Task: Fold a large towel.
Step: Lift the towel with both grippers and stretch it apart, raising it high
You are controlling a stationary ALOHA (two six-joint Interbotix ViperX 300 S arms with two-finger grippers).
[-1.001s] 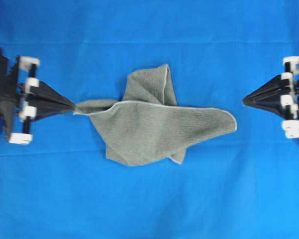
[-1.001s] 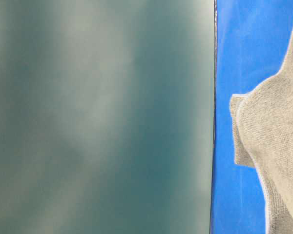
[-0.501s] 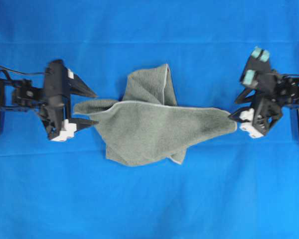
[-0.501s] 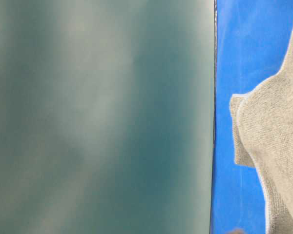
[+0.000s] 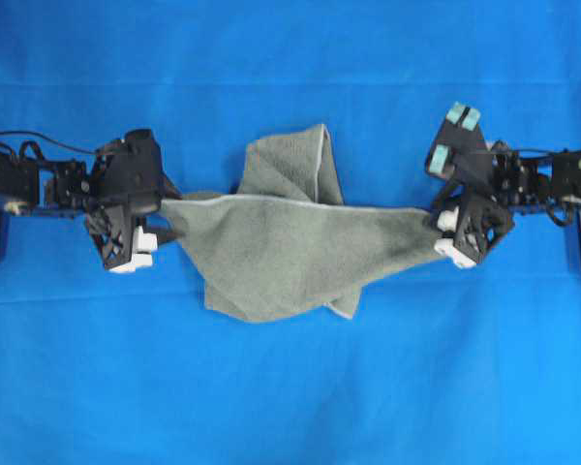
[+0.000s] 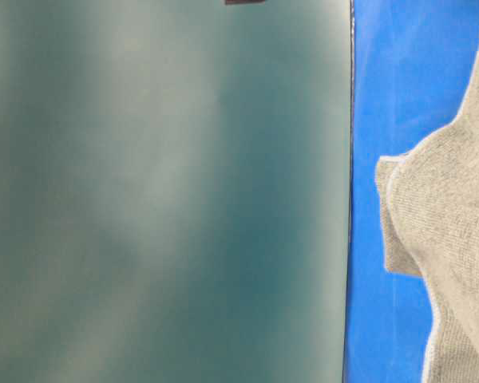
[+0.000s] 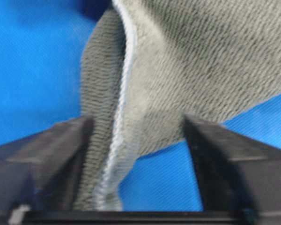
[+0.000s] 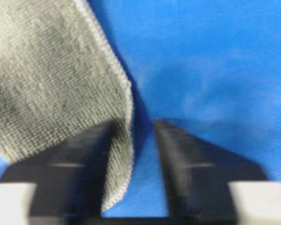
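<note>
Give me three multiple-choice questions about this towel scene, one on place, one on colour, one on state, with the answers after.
1. Where does the left gripper stand?
A. at the towel's left tip
B. over the towel's middle
C. off the cloth surface

2. What colour is the surface under the towel?
A. white
B. bright blue
C. black

3. How does the towel lie?
A. spread flat as a full rectangle
B. rolled into a tube
C. crumpled, with layers overlapping

Answers: 1 A, its fingers flank the hemmed tip in the left wrist view. 2 B, blue shows all round it. 3 C, a flap sticks up behind the long front layer overhead.
</note>
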